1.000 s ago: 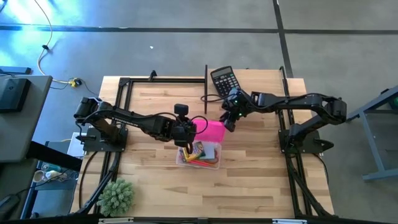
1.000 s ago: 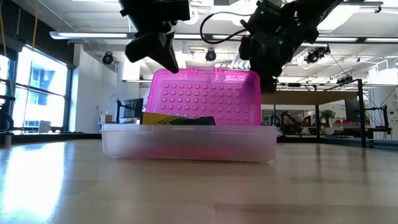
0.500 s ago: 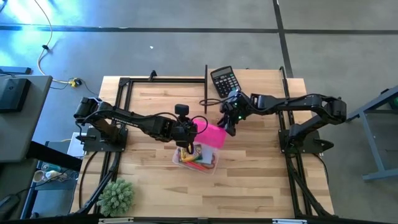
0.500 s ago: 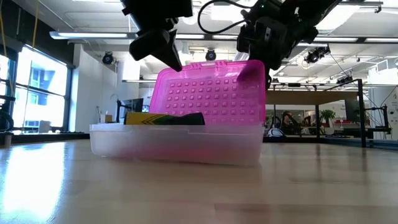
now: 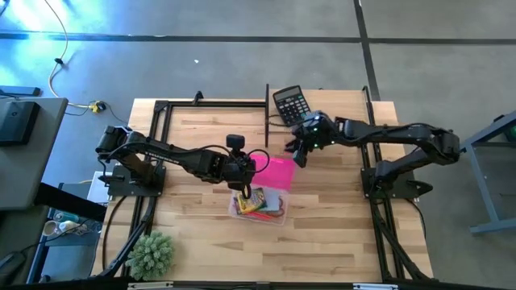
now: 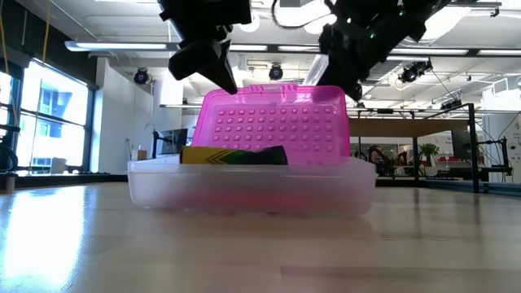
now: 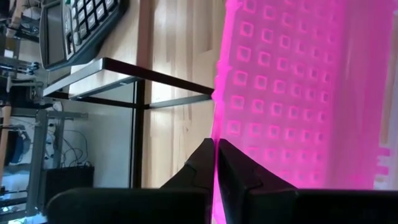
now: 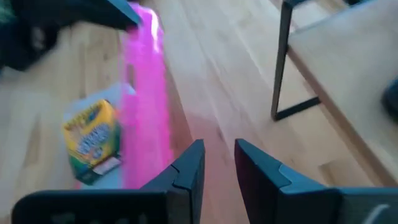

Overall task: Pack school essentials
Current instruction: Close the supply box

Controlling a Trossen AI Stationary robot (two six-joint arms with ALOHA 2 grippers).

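A clear plastic box (image 5: 260,203) sits mid-table with its pink lid (image 5: 278,171) standing open along its far side (image 6: 273,122). Inside lie the yellow-green crayon box (image 6: 232,155) (image 8: 92,140) and some red and orange pieces (image 5: 264,211). My left gripper (image 5: 244,179) (image 6: 216,69) is shut on the lid at its upper corner. My right gripper (image 5: 297,153) (image 8: 217,158) is open. It hovers by the lid's other upper corner (image 6: 340,89) with nothing between its fingers. My left gripper pinches the pink lid's free edge (image 7: 217,121) between its two fingers, near one upper corner (image 6: 213,96). It comes slanting down from above. The lid stands nearly upright, its lower edge on the box's far wall.
The black calculator (image 5: 290,103) (image 7: 81,25) lies at the far edge beside a black metal frame (image 5: 267,105). A spiky green plant ball (image 5: 151,254) sits at the near left corner. Bare wood lies to the right of the box and in front of it.
My right gripper has come off the lid's upper corner, rising a little, almost straight up. The lid tipped and the box slid slightly toward the left, then both came back; the lid stands upright again. My left gripper has kept its hold.
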